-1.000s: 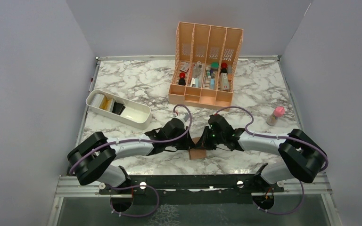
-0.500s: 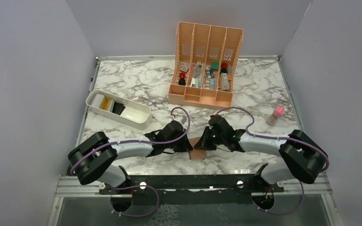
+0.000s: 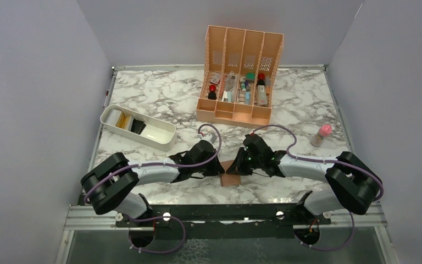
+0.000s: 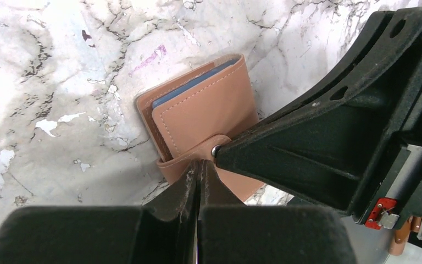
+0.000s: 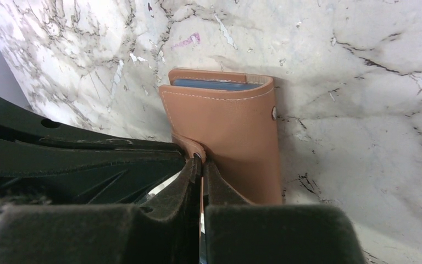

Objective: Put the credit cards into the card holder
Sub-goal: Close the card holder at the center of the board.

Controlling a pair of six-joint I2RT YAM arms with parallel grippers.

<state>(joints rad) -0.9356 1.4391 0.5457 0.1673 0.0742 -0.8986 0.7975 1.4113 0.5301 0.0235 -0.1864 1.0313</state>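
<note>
The brown card holder [image 3: 232,176] lies folded on the marble near the front edge, between my two grippers. In the left wrist view the holder [image 4: 203,110] shows a blue edge [image 4: 195,83] in its open side. My left gripper [image 4: 199,165] is shut, its tips touching the holder's strap. My right gripper [image 5: 200,159] is shut with the snap tab [image 5: 193,146] at its tips, over the holder [image 5: 236,132]. No loose credit cards show. In the top view the left gripper [image 3: 218,169] and the right gripper [image 3: 233,166] nearly meet.
A white oblong tray [image 3: 143,138] with gold and black items stands at the left. A tall peach organizer [image 3: 240,55] with small bottles stands at the back. A pink-capped bottle [image 3: 322,133] stands at the right.
The left gripper has drawn slightly left, away from the right one, and more of the card holder shows between them. The right arm has barely moved.
</note>
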